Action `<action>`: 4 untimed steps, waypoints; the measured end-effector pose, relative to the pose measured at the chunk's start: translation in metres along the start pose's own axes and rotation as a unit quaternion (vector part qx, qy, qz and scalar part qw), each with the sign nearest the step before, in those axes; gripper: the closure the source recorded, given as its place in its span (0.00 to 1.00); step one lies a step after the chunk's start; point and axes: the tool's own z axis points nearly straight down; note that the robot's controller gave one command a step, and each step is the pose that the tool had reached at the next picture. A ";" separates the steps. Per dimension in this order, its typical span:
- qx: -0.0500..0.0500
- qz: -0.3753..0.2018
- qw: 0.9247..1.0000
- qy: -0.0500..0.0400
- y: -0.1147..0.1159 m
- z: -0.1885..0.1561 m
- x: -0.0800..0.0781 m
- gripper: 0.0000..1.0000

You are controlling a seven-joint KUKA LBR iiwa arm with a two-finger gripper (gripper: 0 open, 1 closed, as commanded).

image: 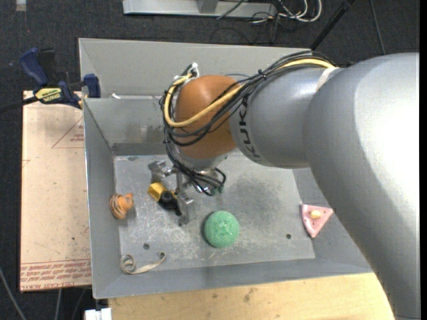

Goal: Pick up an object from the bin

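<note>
The orange wrist cover [203, 115] half hid your gripper [179, 205]; you couldn't tell its opening. A small yellow-and-black piece [157, 192] lay just beside.

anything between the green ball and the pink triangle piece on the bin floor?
Nothing. In the camera view the stretch of bin floor between the green ball and the pink triangle is bare grey metal.

The arm [320, 125] is reaching into the grey bin [100, 159] from the right, with cables looping over its orange wrist cover [203, 115]. Its jaws are hanging low at the bin floor, just beside a small yellow and black thing [160, 193]. A green ball [221, 229] is lying near, an orange toy [121, 206] is sitting further left, a tan loop [137, 264] is resting at the front left, and a pink triangle [315, 219] is lying well apart on the right.
</note>
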 end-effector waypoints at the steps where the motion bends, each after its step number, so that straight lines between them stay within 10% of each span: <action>1: 0.000 -0.078 0.997 -0.001 -0.023 0.001 0.009 1.00; 3: -0.002 -0.083 0.997 0.003 -0.030 -0.045 0.027 1.00; 4: 0.000 -0.070 0.998 -0.001 -0.033 -0.091 -0.004 0.00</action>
